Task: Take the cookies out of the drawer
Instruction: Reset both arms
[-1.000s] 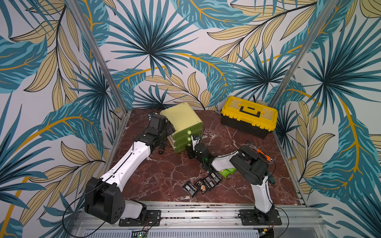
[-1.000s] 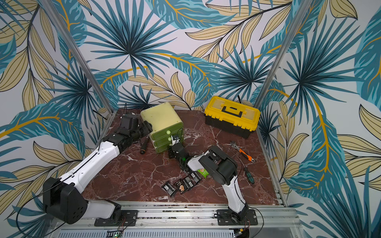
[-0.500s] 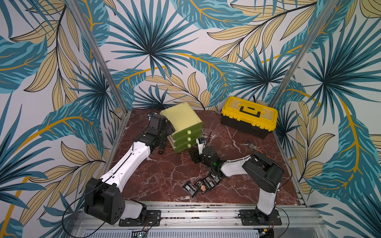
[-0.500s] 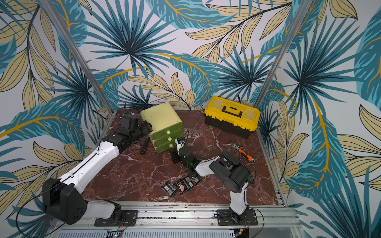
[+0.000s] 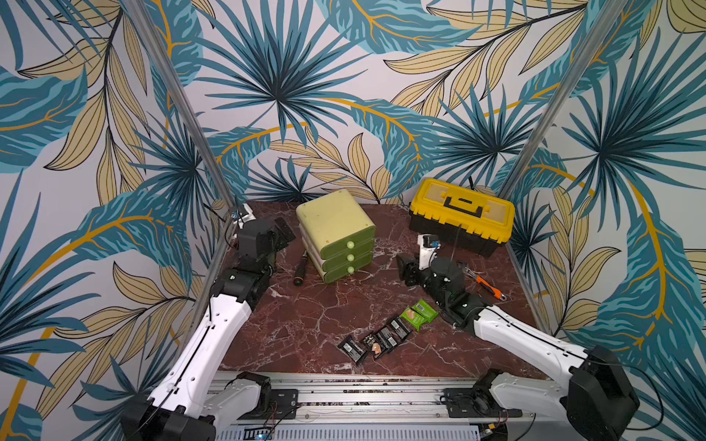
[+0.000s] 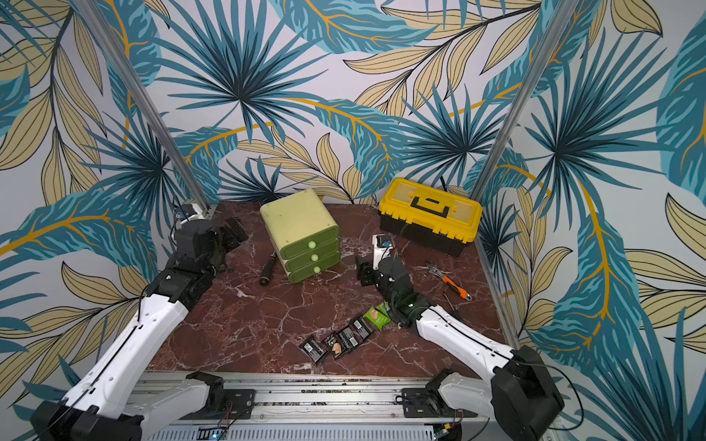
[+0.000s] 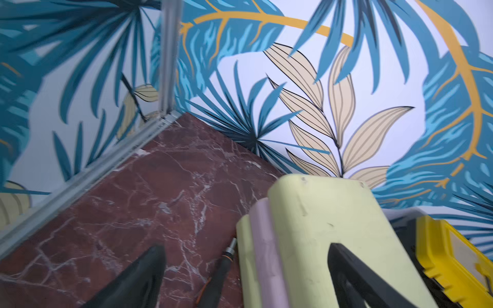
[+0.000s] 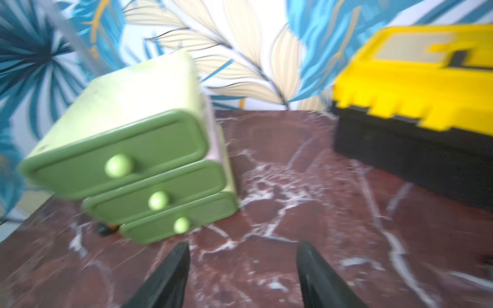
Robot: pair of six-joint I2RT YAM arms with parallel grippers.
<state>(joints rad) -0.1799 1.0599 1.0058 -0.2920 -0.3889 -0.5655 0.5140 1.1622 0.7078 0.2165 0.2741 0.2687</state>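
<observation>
The cookies lie on the marble table in both top views: two green packets and a row of several black packets toward the front. The green drawer unit stands at the back with all three drawers shut. My left gripper is open beside the unit's left side, holding nothing. My right gripper is open above bare table right of the unit, also holding nothing.
A yellow and black toolbox stands at the back right. A black screwdriver lies against the unit's left side. An orange-handled wrench lies near the right wall.
My right gripper has drawn back from the drawer unit's front to the right and opened wider. The left gripper has opened beside the unit. The drawers now all sit shut.
</observation>
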